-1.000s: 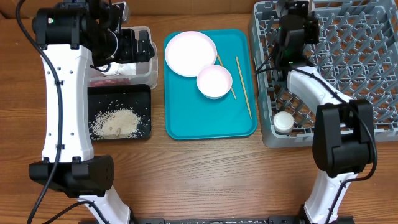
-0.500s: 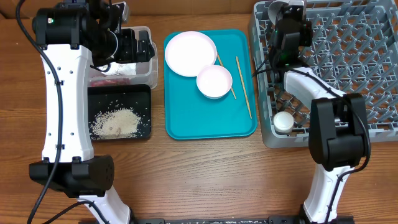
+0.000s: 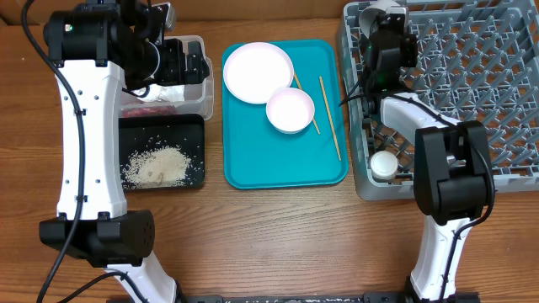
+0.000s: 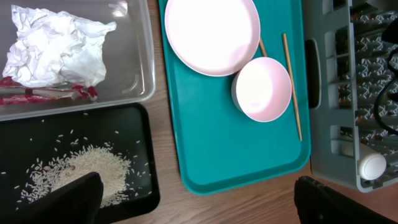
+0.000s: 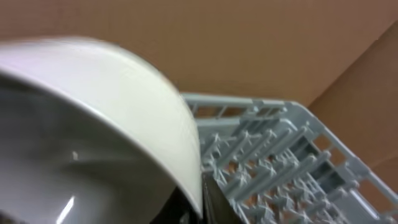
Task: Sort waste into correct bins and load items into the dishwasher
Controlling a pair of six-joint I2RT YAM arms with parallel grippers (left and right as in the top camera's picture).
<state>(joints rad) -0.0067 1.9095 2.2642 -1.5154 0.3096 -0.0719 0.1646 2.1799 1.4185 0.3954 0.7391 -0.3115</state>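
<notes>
One grey dish rack [image 3: 472, 93] fills the right side; at its far left corner the right gripper [image 3: 379, 25] is pinched on the rim of a white bowl [image 5: 93, 124]. Above the clear tub [image 4: 148, 56], which holds the tissue [image 4: 56, 46], the left gripper [image 3: 184, 61] hangs with its fingers wide apart.

The near left part of the teal tray [image 3: 278, 160] lies bare, so I can come straight down there. Its far half is crowded by the plate [image 3: 258, 72], a small bowl [image 3: 290, 110] and two chopsticks [image 3: 330, 118], one running partly under that bowl. Only a narrow strip of table separates the teal tray from the dish rack [image 3: 488, 101]. My right arm [image 3: 421, 118] lies along the rack's left edge, close by the cup [image 3: 384, 163]. The white bowl [image 5: 93, 124] it grips blocks the lower left of the right wrist view. My left arm [image 3: 84, 126] overhangs the clear tub [image 3: 205, 84], while the black tray [image 3: 189, 135] sits open from above.
</notes>
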